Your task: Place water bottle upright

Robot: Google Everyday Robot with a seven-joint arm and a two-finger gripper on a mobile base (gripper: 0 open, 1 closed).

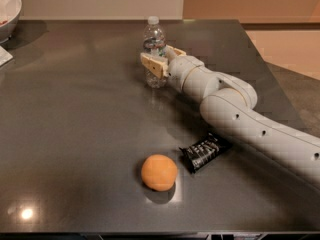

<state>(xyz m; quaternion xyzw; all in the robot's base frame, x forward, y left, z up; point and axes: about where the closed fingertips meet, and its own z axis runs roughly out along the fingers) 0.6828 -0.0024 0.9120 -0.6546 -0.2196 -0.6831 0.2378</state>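
The water bottle (154, 39) is clear and ribbed with a white cap. It stands upright on the dark table (75, 114) at the back centre. My gripper (161, 59) reaches in from the right and is opening at the bottle's lower half. One tan finger (152, 65) lies across its front and the other sits behind it. The bottle's base rests on the tabletop.
An orange (159, 172) lies near the front centre, with a black snack packet (204, 152) just to its right under my arm (250, 119). A white bowl (9, 9) stands at the back left corner. The table's right edge runs behind my arm.
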